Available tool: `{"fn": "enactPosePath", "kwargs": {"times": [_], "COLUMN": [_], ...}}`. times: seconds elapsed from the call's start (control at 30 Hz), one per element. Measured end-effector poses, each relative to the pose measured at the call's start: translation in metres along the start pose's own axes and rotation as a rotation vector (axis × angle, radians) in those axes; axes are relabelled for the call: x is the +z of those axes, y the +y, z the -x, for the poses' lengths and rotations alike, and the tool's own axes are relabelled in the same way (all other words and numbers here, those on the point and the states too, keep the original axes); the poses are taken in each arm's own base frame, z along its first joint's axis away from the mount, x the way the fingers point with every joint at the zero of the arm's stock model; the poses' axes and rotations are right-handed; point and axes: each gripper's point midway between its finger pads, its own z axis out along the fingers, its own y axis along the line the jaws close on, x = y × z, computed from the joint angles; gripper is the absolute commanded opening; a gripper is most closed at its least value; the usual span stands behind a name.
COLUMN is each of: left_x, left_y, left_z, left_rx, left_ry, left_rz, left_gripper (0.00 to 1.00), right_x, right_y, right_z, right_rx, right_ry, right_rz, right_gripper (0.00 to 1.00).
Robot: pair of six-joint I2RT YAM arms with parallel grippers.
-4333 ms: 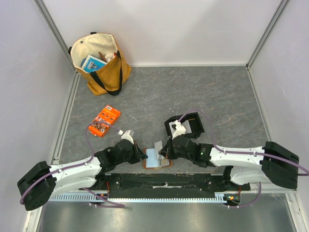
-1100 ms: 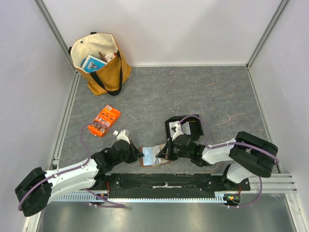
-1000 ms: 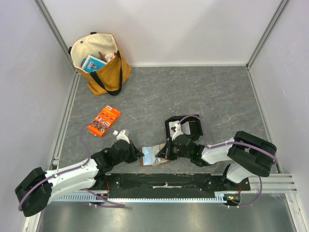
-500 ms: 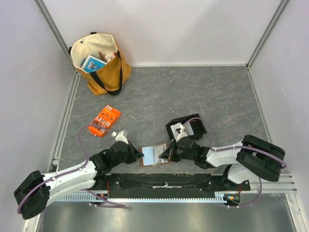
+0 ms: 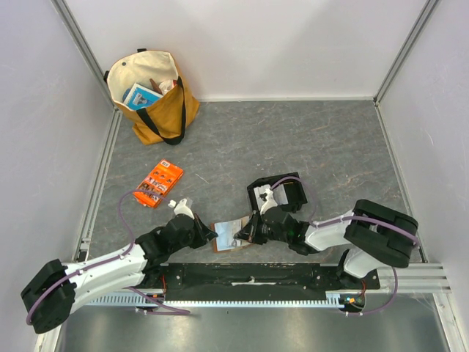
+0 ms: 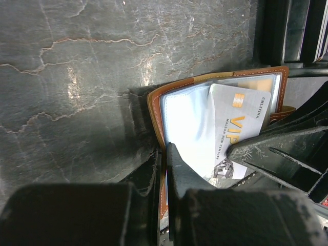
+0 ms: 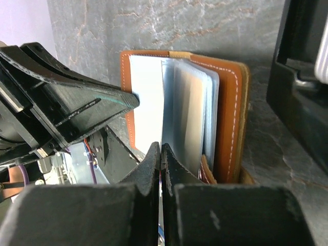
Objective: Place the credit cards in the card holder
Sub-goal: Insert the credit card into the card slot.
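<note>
Left wrist: left hand (image 6: 162, 155) pinches open brown card holder (image 6: 180, 118); VIP card (image 6: 241, 122) seemingly half-inserted.

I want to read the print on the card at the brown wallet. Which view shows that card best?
The left wrist view: the VIP card lies face-up against the open card holder, its lettering legible. The right wrist view shows only blurred pale sheets in the holder; the top view shows a small pale patch.

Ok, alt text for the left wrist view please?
An open brown card holder lies on a dark marbled table with a white VIP credit card lying on its clear sleeves. The left pincer is shut on the holder's near edge; the black right pincer reaches across the card's lower corner.
</note>
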Motion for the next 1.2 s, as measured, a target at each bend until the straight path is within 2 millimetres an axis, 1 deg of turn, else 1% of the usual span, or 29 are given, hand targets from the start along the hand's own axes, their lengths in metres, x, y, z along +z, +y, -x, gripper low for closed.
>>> {"fn": "enactPosePath", "kwargs": {"times": [0.2, 0.43, 0.53, 0.67, 0.73, 0.77, 0.83, 0.87, 0.93, 1.07, 1.13, 1.2], "left_x": [0.001, 0.001, 0.001, 0.002, 0.001, 0.001, 0.000, -0.001, -0.003, -0.006, -0.006, -0.006], "left_y": [-0.001, -0.001, -0.001, 0.000, 0.000, 0.000, -0.001, -0.001, -0.002, -0.004, -0.005, -0.005], "left_z": [0.000, 0.000, 0.000, 0.002, 0.003, 0.004, 0.005, 0.005, 0.004, 0.007, 0.008, 0.008], "left_rx": [-0.005, -0.006, -0.007, -0.009, -0.011, -0.011, -0.012, -0.012, -0.009, -0.008, -0.005, 0.001], "left_ry": [0.001, 0.002, 0.001, -0.005, -0.010, -0.016, -0.019, -0.020, -0.015, -0.026, -0.032, -0.032], "left_rz": [-0.002, -0.002, -0.003, 0.003, 0.003, 0.002, -0.002, -0.005, -0.011, -0.026, -0.029, -0.028], "left_gripper": [0.02, 0.02, 0.02, 0.02, 0.04, 0.07, 0.08, 0.09, 0.12, 0.12, 0.12, 0.12], "right_x": [-0.010, -0.009, -0.006, 0.005, 0.010, 0.010, 0.010, 0.008, 0.002, -0.021, -0.028, -0.031], "right_y": [-0.005, -0.006, -0.004, 0.002, 0.004, 0.004, 0.003, 0.002, -0.002, -0.009, -0.010, -0.010], "right_z": [-0.008, -0.009, -0.010, -0.010, -0.009, -0.009, -0.009, -0.009, -0.011, -0.007, -0.002, 0.003], "right_rx": [0.003, -0.010, -0.021, -0.046, -0.058, -0.060, -0.060, -0.057, -0.056, -0.098, -0.128, -0.154], "right_ry": [0.043, 0.053, 0.059, 0.074, 0.078, 0.081, 0.085, 0.088, 0.091, 0.074, 0.057, 0.046], "right_rz": [-0.038, -0.039, -0.028, -0.010, -0.011, -0.017, -0.033, -0.049, -0.084, -0.172, -0.203, -0.224], "right_gripper": [0.00, 0.00, 0.00, 0.00, 0.01, 0.04, 0.15, 0.18, 0.37, 0.47, 0.47, 0.47]}}
